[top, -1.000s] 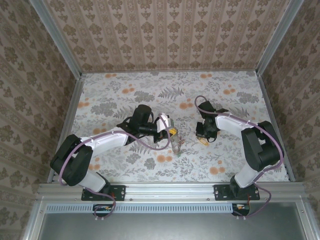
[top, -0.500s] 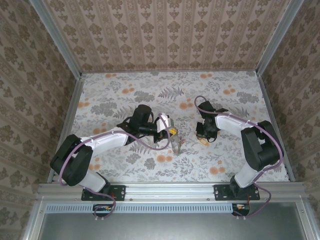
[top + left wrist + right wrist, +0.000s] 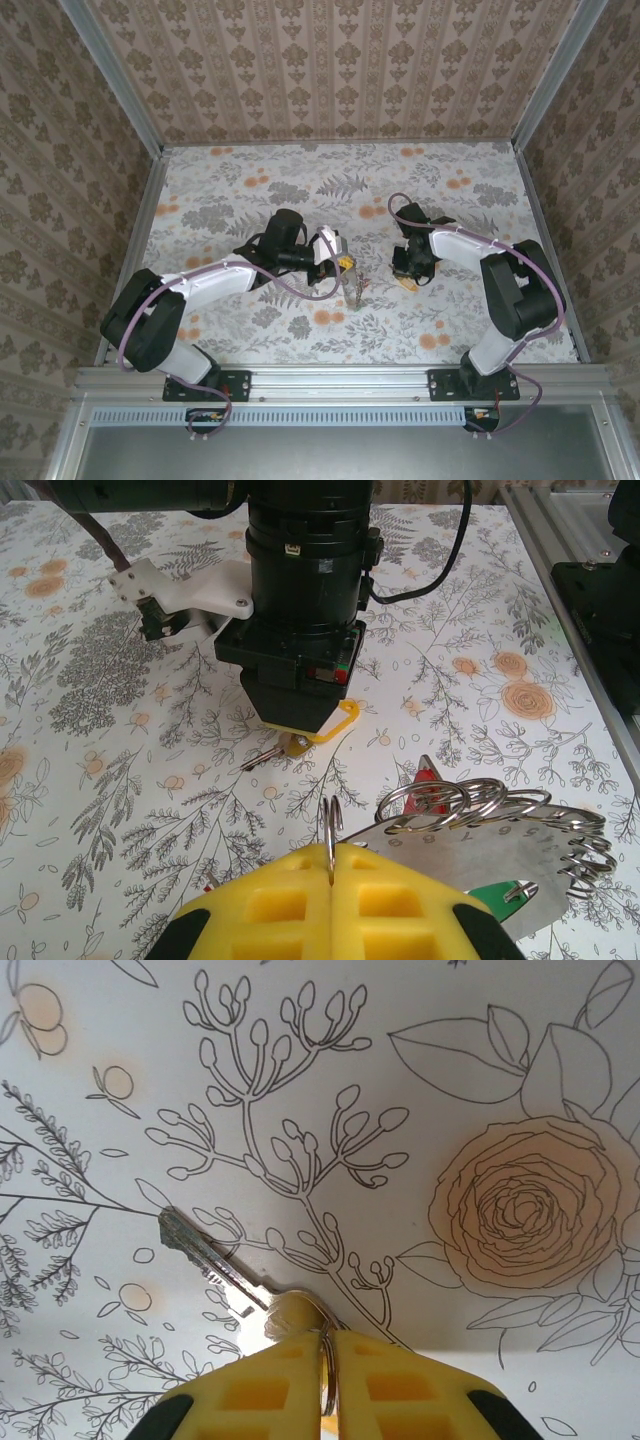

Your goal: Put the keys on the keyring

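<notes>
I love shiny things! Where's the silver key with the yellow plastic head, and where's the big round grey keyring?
silver key with yellow plastic head (image 3: pixel 208 1258): right wrist view, middle of its metal blade.
big round grey metal keyring (image 3: pixel 480 865): left wrist view, its flat grey face.

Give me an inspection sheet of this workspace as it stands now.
Surface: floral-patterned table.
Job's things: keyring held by the left hand, a red key head and a green key head at it; yellow key lying on the table under the right hand.
Clutter: nothing seen.
Hands: left hand shut on the keyring; right hand part open around the yellow key's end.
Cables: a purple cable looped along each arm.
Surroundings: patterned walls on three sides, metal rail at the near edge.
</notes>
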